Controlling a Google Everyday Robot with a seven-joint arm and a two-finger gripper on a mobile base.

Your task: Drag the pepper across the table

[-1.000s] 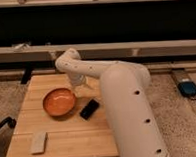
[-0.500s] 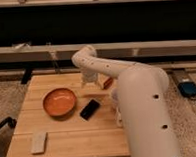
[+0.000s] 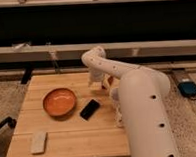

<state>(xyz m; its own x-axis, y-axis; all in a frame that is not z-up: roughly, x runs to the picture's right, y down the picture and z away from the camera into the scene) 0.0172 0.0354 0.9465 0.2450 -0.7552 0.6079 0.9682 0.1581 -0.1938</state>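
The light wooden plank table point(image 3: 75, 137) fills the lower left of the camera view. My white arm rises from the lower right, bends at an elbow near the table's far edge and comes down to the gripper point(image 3: 96, 83), low over the far right part of the tabletop. A small reddish shape, probably the pepper point(image 3: 110, 81), shows just right of the gripper, partly hidden by the arm. I cannot tell whether the gripper touches it.
A round orange bowl point(image 3: 59, 102) sits left of centre. A flat black phone point(image 3: 90, 109) lies right of it. A pale rectangular block point(image 3: 39, 142) lies near the front left corner. A blue object point(image 3: 188, 89) is on the floor at right.
The arm has swung to the right: its elbow and gripper moved from above the bowl's far side toward the table's far right part.
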